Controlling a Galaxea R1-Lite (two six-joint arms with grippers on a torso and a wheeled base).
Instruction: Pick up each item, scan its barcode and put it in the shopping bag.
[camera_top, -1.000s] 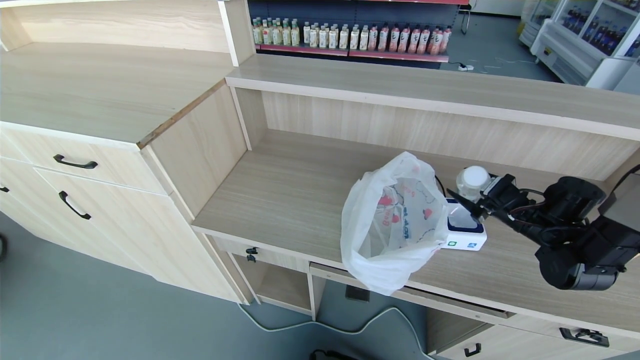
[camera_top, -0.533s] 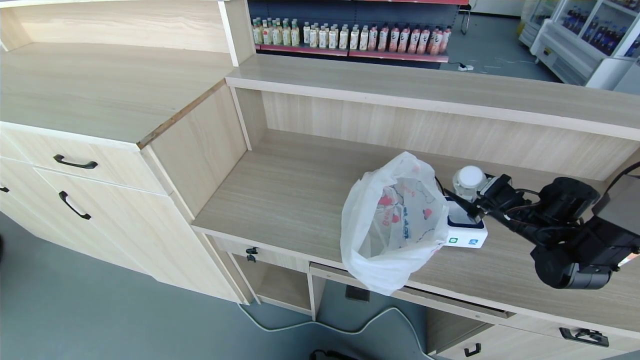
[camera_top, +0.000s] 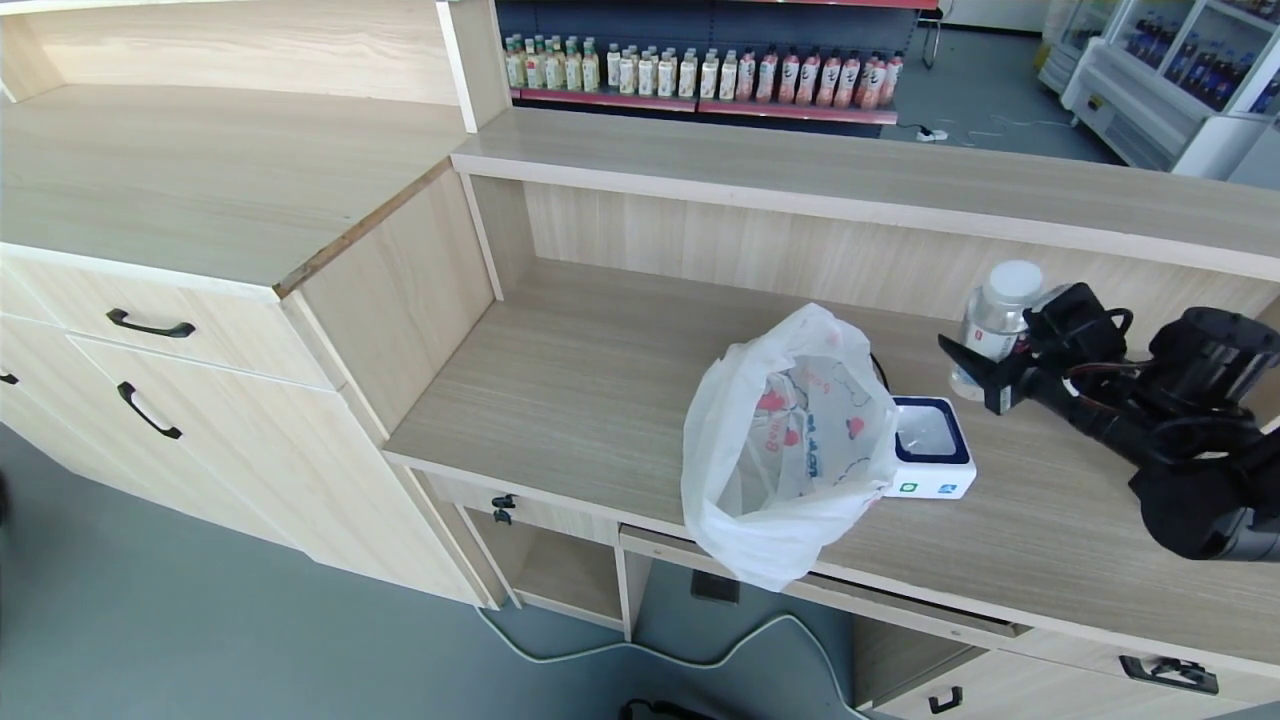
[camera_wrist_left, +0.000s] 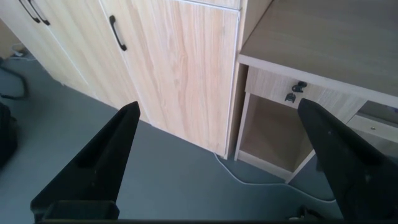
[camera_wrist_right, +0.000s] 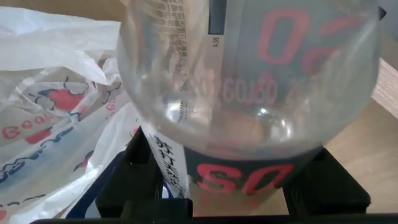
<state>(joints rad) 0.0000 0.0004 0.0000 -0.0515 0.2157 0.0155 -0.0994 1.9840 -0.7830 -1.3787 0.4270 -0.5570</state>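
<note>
The right claw (camera_top: 985, 378) clamps a clear, rounded plastic bottle (camera_top: 993, 315) with a white cap, over the wood-grain table (camera_top: 600, 400), right of the boxy white scanner (camera_top: 928, 462) and crinkled shopping bag (camera_top: 790, 440). The left claw (camera_wrist_left: 217, 109) gapes open.

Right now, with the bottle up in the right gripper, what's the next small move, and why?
Probably swing the bottle left, over the open mouth of the shopping bag. The right gripper holds it raised, off to the side of the scanner it hung over a moment ago, so scanning looks done.
</note>
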